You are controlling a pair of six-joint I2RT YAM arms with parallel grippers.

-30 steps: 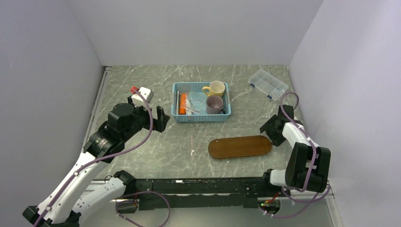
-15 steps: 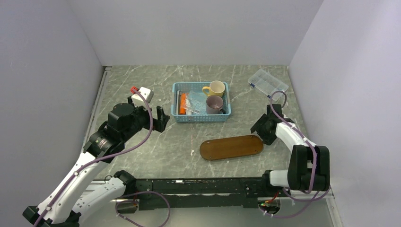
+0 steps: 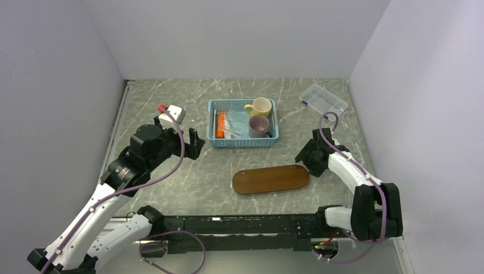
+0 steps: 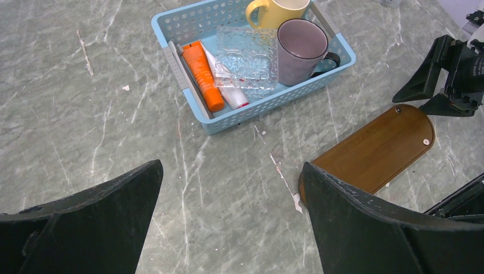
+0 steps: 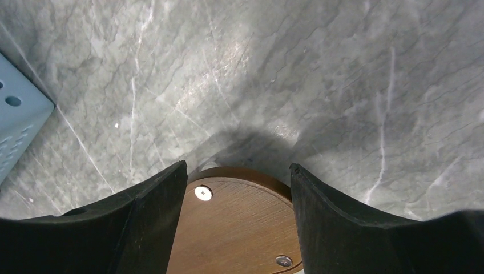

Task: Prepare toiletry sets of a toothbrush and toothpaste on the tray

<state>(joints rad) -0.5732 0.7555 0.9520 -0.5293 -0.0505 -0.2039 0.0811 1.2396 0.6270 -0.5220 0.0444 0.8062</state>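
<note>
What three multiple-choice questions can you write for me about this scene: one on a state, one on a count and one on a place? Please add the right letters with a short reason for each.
1. How do the jaws of the left gripper stand?
A. wide open, holding nothing
B. shut, holding nothing
C. shut on a spoon

2. How many cups stand in the blue basket?
A. one
B. two
C. three

3. Where does the orange toothpaste lie?
A. inside a cup
B. on the floor of the basket
C. between the left gripper's jaws

Answers:
1 A: the left wrist view shows only bare marble between the two spread fingers.
2 B: one yellow cup and one purple cup stand side by side.
3 B: the tube lies flat inside the basket walls, apart from both cups.
</note>
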